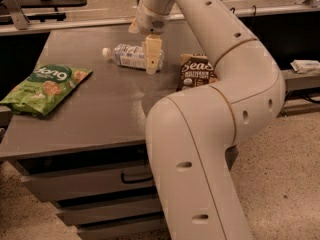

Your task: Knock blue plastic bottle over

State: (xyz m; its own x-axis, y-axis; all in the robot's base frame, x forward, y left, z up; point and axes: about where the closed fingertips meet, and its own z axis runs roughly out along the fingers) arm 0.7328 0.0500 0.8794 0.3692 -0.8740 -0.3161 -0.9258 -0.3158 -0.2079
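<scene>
The blue plastic bottle [128, 57] lies on its side on the grey table [100, 114], toward the back middle. It is clear with a white label, and its white cap points left. My gripper [152, 54] hangs from the arm that reaches over the table, right at the bottle's right end, against its base. The arm's big elbow fills the front right of the view and hides part of the table.
A green snack bag [46, 87] lies flat at the table's left edge. A brown snack bag [195, 72] stands just right of the gripper, partly behind the arm. Drawers [100, 180] sit under the tabletop. A rail runs behind the table.
</scene>
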